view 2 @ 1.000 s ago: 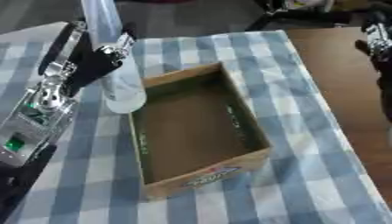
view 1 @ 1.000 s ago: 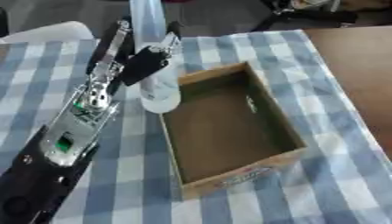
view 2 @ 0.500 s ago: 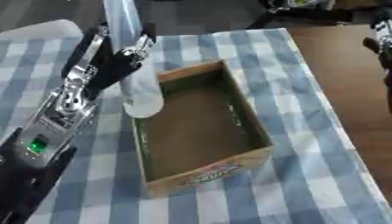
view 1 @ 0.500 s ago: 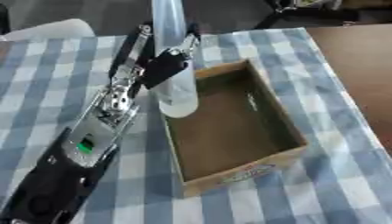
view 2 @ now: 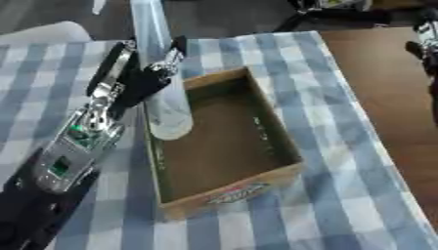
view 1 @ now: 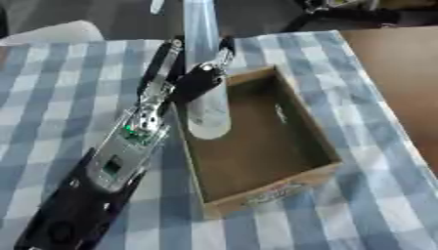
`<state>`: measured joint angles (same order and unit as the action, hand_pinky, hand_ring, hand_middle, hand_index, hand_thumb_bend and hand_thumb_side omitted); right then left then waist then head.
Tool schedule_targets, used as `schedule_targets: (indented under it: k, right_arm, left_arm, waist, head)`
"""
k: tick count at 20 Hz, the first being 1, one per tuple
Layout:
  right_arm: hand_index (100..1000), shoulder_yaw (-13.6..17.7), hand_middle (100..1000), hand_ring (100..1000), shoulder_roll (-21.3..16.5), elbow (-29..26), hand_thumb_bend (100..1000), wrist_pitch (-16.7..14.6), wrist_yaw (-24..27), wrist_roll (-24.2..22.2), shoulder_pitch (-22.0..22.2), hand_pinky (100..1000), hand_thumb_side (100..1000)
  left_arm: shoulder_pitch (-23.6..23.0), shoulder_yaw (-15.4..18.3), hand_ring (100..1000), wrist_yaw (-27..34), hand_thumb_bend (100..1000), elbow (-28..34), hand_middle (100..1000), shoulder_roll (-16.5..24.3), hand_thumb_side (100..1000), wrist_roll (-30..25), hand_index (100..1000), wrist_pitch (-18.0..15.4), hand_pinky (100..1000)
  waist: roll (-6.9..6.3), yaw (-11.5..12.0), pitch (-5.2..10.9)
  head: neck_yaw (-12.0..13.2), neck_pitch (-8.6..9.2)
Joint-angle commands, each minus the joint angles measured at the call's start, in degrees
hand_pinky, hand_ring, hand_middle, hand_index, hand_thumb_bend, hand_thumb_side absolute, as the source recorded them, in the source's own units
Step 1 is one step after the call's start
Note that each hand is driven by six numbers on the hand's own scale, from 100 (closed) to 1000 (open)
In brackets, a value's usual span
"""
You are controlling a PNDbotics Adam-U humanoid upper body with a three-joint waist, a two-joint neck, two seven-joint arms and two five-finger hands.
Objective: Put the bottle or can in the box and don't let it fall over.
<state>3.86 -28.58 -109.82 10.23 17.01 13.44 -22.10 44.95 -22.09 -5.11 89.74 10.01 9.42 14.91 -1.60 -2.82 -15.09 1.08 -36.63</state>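
A tall clear plastic bottle (view 1: 205, 83) stands upright in the air, its base over the inside of the brown cardboard box (view 1: 318, 168), near the left wall. My left hand (view 1: 195, 78) is shut on the bottle's middle, fingers curled round it, with the arm coming in from the lower left. The box lies open-topped on the blue-and-white checked cloth, and nothing shows inside it. My right hand (view 2: 425, 41) shows only as a dark shape at the right edge of the right eye view; its fingers are not readable.
The checked tablecloth (view 1: 51, 107) covers the table around the box. Bare brown tabletop (view 2: 376, 73) lies to the right of the cloth. A white rounded object (view 1: 53, 33) sits at the far left edge, and dark equipment (view 1: 342, 10) stands beyond the table.
My left hand has carried the bottle rightward and towards the box; its base now hangs over the inside of the box instead of beside it. The camera view has not shifted.
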Motion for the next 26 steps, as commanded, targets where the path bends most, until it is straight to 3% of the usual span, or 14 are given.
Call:
schedule_targets:
  k: [1,3,6,7,9,10,12,14,22,26]
  right_arm:
    - [886,0.68,1000,1000,-1.36,-1.21,100,-0.18,0.09,0.14,-0.56,935,535]
    - [886,0.68,1000,1000,-1.33,-1.22,100,-0.19,0.11,0.13,-0.6,935,535]
    - [886,0.66,1000,1000,-1.26,-1.21,100,-0.17,0.13,0.1,-0.59,935,536]
    - [886,0.67,1000,1000,-1.25,-1.2,100,-0.17,0.12,0.1,-0.57,935,536]
    - [886,0.69,1000,1000,-1.25,-1.21,100,-0.16,0.13,0.12,-0.54,935,536]
    - [886,0.69,1000,1000,-1.24,-1.21,100,-0.16,0.14,0.12,-0.53,935,536]
    - [886,0.7,1000,1000,-1.19,-1.21,100,-0.15,0.18,0.12,-0.54,935,536]
    - [886,0.71,1000,1000,-1.15,-1.2,100,-0.14,0.23,0.14,-0.54,935,537]
    - [886,0.64,1000,1000,-0.98,-1.09,100,-0.07,0.29,0.08,-0.4,935,537]
    - [886,0.59,1000,1000,-0.92,-1.04,100,-0.04,0.31,0.01,-0.36,935,537]
  left_arm:
    - [1.41,-0.22,460,-0.84,100,-0.2,242,-0.55,405,-0.2,189,-0.93,327]
    - [1.45,-0.54,528,-1.11,100,-0.75,370,-0.81,249,-0.87,266,-1.33,395]
    - [1.39,-1.22,647,-1.77,100,-1.57,557,-0.91,135,-3.33,503,-1.98,526]
    - [1.38,-1.41,674,-2.27,100,-1.75,598,-0.86,135,-4.63,569,-2.37,547]
    - [1.33,-1.5,712,-3.73,100,-1.96,660,-0.76,242,-7.08,676,-3.37,579]
    - [1.33,-1.47,745,-4.54,183,-2.04,719,-0.72,375,-8.07,757,-3.85,607]
    - [1.32,-1.42,763,-6.51,263,-2.21,749,-0.61,488,-9.95,803,-4.72,620]
    - [1.24,-1.15,767,-7.96,283,-2.52,752,-0.63,541,-11.07,805,-5.08,623]
    - [0.78,-0.09,776,-8.88,282,-3.2,763,-0.43,622,-12.25,807,-4.71,627]
    - [0.55,0.09,781,-9.04,274,-3.43,770,-0.1,616,-12.91,805,-4.38,634]
  waist:
    - [0.26,-0.22,0.79]
    - [0.22,-0.32,0.76]
    - [0.16,-0.42,0.71]
    - [0.15,-0.44,0.7]
    - [0.12,-0.44,0.69]
    - [0.11,-0.43,0.69]
    - [0.11,-0.37,0.71]
    - [0.13,-0.28,0.72]
    - [0.29,-0.06,0.85]
    - [0.36,0.02,0.91]
  head:
    - [-0.17,0.52]
    - [-0.23,0.65]
    - [-0.29,0.64]
    - [-0.3,0.59]
    - [-0.32,0.53]
    - [-0.34,0.55]
    - [-0.44,0.61]
    - [-0.54,0.6]
    - [-0.82,0.54]
    - [-0.9,0.52]
